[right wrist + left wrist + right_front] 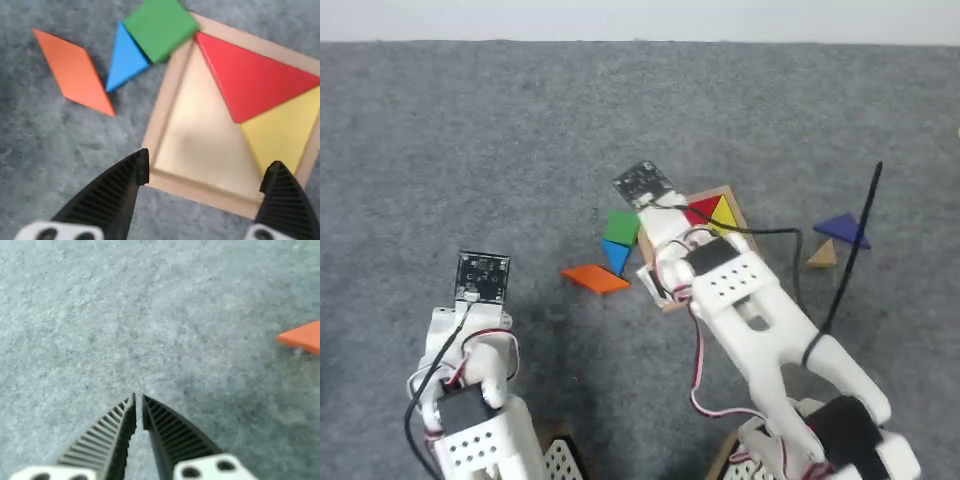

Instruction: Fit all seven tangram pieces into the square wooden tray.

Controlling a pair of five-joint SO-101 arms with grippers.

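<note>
two pieces seated, five loose on the grey felt

the left end effector [138,397] hangs over the fuzzy grey desk [470,130], its ribbed black fingers slightly open with nothing between them. next comes a flat orange parallelogram [595,278], then a blue triangle [616,254] touching a green square [621,226], which rests against a corner of the square wooden tray [165,115]. the right end effector [209,162] hovers above the tray's near rim, fingers spread wide and holding nothing. inside the pale, smooth tray, a large red triangle [250,82] and a yellow triangle [280,135] lie edge to edge. farther right, well apart from the tray, sit a small tan triangle [822,255] and a purple triangle [842,229].
</note>
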